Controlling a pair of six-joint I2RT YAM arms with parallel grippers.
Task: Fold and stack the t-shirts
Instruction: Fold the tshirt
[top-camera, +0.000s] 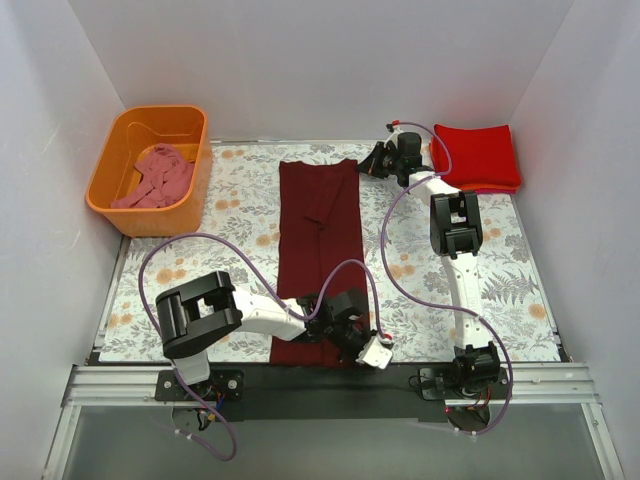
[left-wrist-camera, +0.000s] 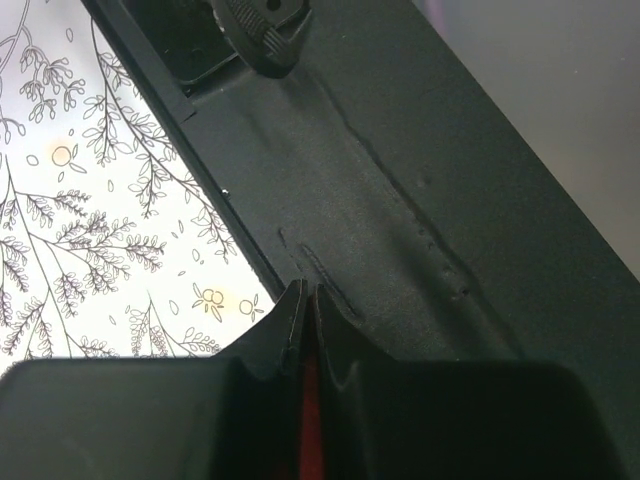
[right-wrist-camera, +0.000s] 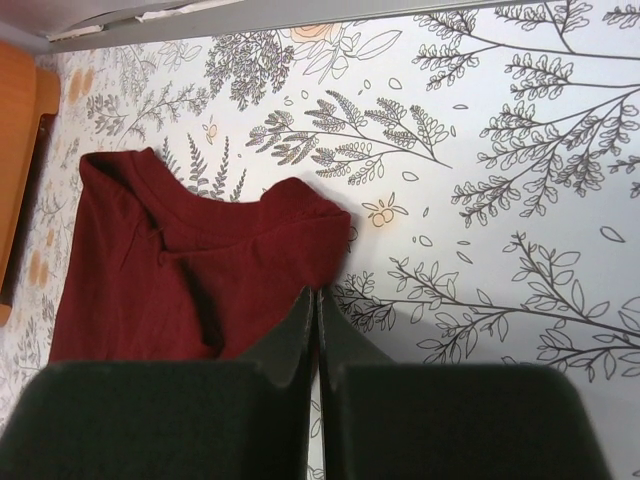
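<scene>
At the near edge of the tabletop (top-camera: 230, 262) the left end effector (left-wrist-camera: 305, 296) is clenched, and a sliver of red cloth shows between its fingers, so it most likely pinches the near hem of the maroon t-shirt (top-camera: 320, 240). This shirt lies flat as a long narrow strip, sides folded in, running down the middle of the tabletop from the near edge to the far edge. It looks light, limp and thin: it should drape and sag when lifted and will not hold a crease by itself, so the sound grip is a pinch on both layers at a corner of the hem or the collar end, both ends carried together. At the far end the right end effector (right-wrist-camera: 315, 298) is clenched just at the shirt's shoulder corner; I cannot tell whether it nips any cloth. In the far left corner the orange plastic tub (top-camera: 100, 185) holds one crumpled dusty pink t-shirt (top-camera: 155, 178). In the far right corner the folded red t-shirts (top-camera: 480, 155) lie in a neat stack, well apart from the strip.
</scene>
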